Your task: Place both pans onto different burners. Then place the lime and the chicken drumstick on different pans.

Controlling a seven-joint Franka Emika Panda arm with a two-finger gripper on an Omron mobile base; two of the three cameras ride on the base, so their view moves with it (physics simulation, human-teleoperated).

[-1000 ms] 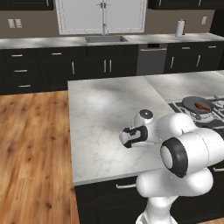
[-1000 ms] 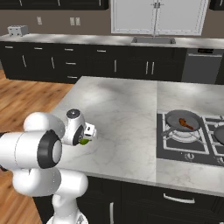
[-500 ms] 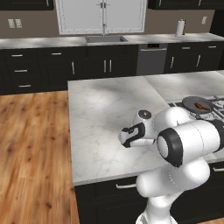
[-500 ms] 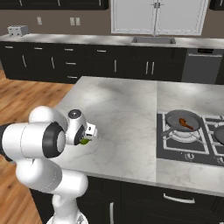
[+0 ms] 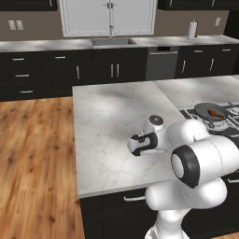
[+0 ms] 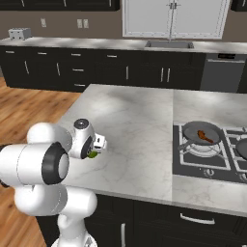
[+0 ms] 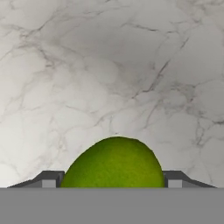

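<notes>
Lime [image 7: 114,162] sits squeezed between the two fingertips of the gripper [image 7: 113,180], which is closed around the fruit; in the hand view the green round bulges up at six o'clock with a dark fingertip [image 7: 49,178] pressed to each side, over bare marble. From the right base view I see a sliver of green [image 6: 92,154] tucked under the white hand, low over the island counter [image 6: 140,125] near its front edge.

Off toward three o'clock across the counter stands the cooktop [image 6: 212,154]. A grey pan [image 6: 201,132] rests on a burner there, with the orange-brown drumstick [image 6: 205,136] lying inside it. A second, darker pan [image 6: 242,148] shows at the edge of the picture, on the next burner, and looks empty.

My worry is the hold itself: a round, smooth fruit pinched at two points can squirt out if the arm swings fast, then roll off the counter edge, which is close by. Another risk, as I judge it, is dropping the lime into the nearer pan beside the drumstick instead of the darker one; that would spoil the task
</notes>
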